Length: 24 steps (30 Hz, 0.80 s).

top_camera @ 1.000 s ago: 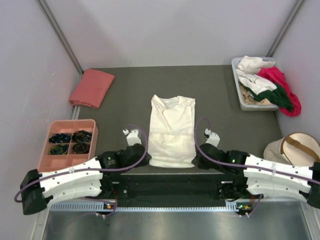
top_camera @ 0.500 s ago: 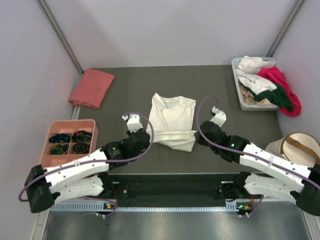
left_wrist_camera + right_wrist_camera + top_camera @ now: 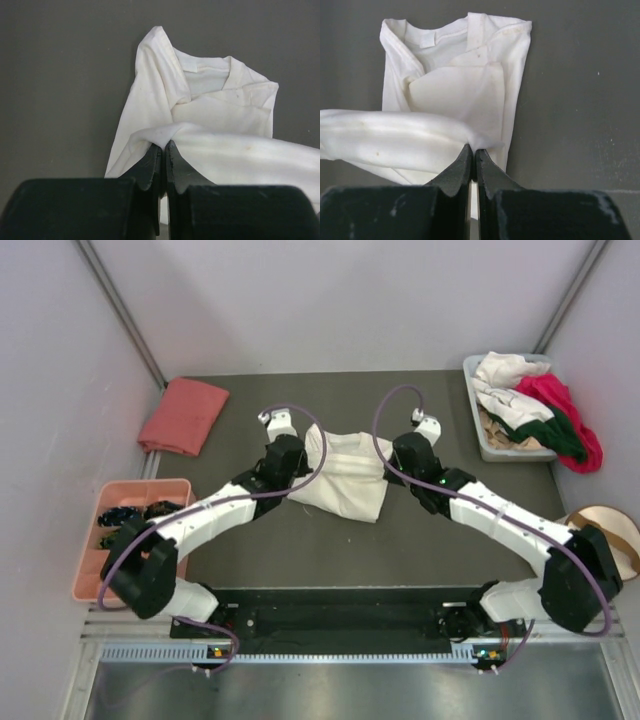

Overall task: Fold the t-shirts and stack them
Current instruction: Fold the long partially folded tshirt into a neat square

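The cream-white t-shirt (image 3: 345, 478) lies mid-table, its lower half lifted and carried over toward the collar. My left gripper (image 3: 303, 457) is shut on the shirt's hem at the left side; in the left wrist view (image 3: 164, 146) the cloth (image 3: 200, 125) is pinched between the fingertips. My right gripper (image 3: 392, 458) is shut on the hem at the right side; it also shows in the right wrist view (image 3: 473, 149) with the cloth (image 3: 450, 95) pinched. A folded salmon-pink shirt (image 3: 183, 415) lies at the back left. White (image 3: 505, 370), magenta (image 3: 560, 400) and dark green (image 3: 560, 438) shirts are heaped at the back right.
The heaped shirts sit in a grey bin (image 3: 490, 448) at the back right. A pink compartment tray (image 3: 88, 575) stands at the left edge. A round beige pouch with a tan strap (image 3: 605, 525) lies at the right edge. Walls close in left and right.
Both grippers have moved from the table's near edge toward the back, carrying the cream-white shirt's bottom hem up over its upper half.
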Tool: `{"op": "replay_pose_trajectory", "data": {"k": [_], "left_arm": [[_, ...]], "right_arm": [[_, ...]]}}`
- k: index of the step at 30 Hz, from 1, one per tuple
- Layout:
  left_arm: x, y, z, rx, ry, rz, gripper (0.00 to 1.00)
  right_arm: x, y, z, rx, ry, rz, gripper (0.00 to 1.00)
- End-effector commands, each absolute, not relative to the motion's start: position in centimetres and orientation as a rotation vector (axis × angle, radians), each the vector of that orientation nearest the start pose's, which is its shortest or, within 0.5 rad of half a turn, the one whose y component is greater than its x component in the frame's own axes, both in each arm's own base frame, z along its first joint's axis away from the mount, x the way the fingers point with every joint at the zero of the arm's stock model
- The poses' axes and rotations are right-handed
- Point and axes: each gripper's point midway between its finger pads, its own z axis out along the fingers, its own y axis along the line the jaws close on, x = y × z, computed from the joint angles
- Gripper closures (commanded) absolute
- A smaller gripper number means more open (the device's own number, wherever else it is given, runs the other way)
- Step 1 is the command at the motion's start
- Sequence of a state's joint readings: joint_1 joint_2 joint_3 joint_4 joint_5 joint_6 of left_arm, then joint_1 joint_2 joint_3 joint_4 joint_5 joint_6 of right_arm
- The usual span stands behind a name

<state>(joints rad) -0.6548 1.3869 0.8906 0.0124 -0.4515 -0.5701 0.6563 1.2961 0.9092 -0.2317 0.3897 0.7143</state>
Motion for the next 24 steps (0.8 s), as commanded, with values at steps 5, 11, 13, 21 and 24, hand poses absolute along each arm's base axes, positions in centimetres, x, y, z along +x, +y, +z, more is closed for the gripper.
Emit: {"op": "replay_pose_trajectory", "data": {"k": [5, 11, 13, 21, 24], "left_arm": [[42.1, -24.0, 18.6, -0.132, 1.923, -0.404, 1.0], [44.5, -24.3, 17.6, -0.128, 1.941, -0.406, 1.0], [45.1, -24.4, 17.3, -0.13, 1.943, -0.407, 1.0], [47.3, -23.7, 16.7, -0.15, 1.95, -0.399, 1.0], [47.8, -23.2, 16.3, -0.157, 1.954, -0.388, 1.0]], "right_arm": [[37.0, 20.3, 17.6, 0.285, 2.085, 0.424, 1.0], [38.3, 19.8, 16.4, 0.304, 2.103, 0.422, 1.0], [38.8, 19.6, 16.1, 0.309, 2.105, 0.426, 1.0], [41.4, 19.2, 15.2, 0.322, 2.114, 0.447, 1.0], [42.4, 19.5, 14.8, 0.313, 2.119, 0.458, 1.0]]}}
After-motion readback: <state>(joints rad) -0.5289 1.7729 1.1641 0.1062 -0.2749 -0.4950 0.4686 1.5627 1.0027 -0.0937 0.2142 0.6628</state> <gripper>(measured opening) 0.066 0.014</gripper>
